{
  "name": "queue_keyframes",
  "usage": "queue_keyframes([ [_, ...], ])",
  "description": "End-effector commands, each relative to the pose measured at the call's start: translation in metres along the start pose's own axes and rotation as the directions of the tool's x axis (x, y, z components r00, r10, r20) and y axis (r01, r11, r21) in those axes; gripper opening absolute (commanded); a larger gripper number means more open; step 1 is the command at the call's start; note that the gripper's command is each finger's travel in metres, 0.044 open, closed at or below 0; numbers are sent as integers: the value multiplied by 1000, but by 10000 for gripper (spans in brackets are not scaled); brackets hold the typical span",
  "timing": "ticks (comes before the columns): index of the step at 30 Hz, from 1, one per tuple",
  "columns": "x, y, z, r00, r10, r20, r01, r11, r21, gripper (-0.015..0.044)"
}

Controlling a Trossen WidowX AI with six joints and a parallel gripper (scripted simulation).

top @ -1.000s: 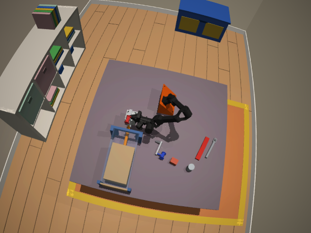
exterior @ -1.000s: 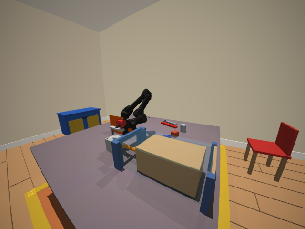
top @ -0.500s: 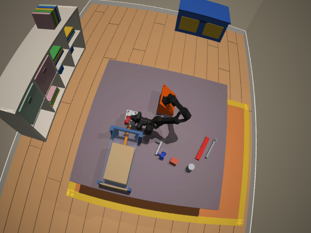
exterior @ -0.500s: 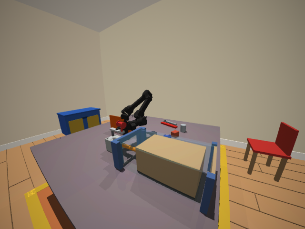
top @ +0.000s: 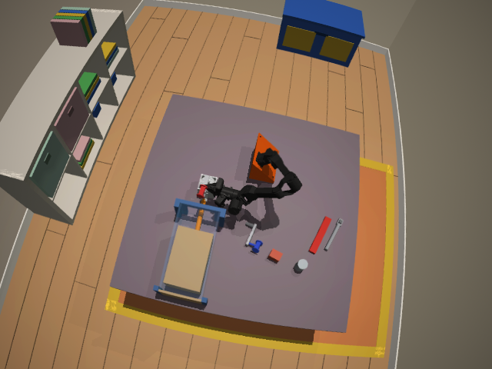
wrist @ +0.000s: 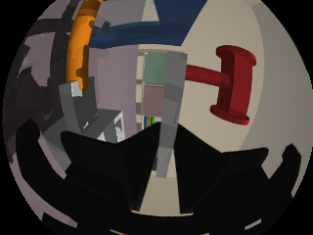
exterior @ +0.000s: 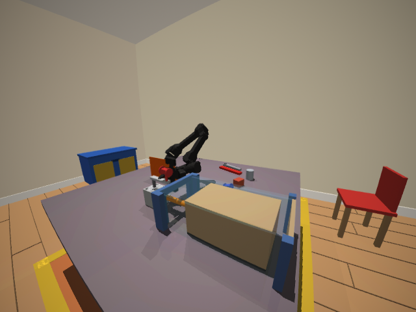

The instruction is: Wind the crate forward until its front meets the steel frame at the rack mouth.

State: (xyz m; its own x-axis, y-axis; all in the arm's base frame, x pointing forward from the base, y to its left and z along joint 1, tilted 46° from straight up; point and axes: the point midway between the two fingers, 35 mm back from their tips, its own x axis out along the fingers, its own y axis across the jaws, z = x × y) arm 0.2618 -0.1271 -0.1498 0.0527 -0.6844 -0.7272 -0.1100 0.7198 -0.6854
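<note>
No readable text, label, brand, number or sign in any view. Nothing legible on winch (top: 202, 178) (exterior: 149, 197), crate (top: 188, 257) (exterior: 231, 214), blue cabinet (top: 321, 19) (exterior: 107, 153) or shelf books (top: 73, 25). Tool (wrist: 167, 127): no marking legible. Same for desk (top: 301, 294) (exterior: 117, 234).

Top view, clock centred on the desk (top: 310, 158) (exterior: 110, 234). I note a spare blue-knobbed crank (top: 250, 234) (exterior: 228, 185) near 5, lying down. Red block (top: 275, 255) (exterior: 238, 181) and upright grey cylinder (top: 302, 264) (exterior: 249, 173) between 4 and 5. Red bar (top: 320, 234) (exterior: 230, 169) between 3 and 4, grey wrench (top: 334, 234) (exterior: 232, 166) just beside. Off the desk: bookshelf (top: 48, 79) (wrist: 155, 69) at 10, blue cabinet (top: 321, 19) (exterior: 107, 151) at 1. Exterior view: I log a red chair (exterior: 366, 201) between 3 and 4.
</note>
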Motion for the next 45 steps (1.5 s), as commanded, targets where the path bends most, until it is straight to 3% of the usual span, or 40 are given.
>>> queue_keyframes([
  [1, 0, -2, 0, 1000, -16, -5, 16, 1000, 8, 0],
  [45, -5, 15, -3, 1000, -4, 12, 4, 1000, -2, 0],
])
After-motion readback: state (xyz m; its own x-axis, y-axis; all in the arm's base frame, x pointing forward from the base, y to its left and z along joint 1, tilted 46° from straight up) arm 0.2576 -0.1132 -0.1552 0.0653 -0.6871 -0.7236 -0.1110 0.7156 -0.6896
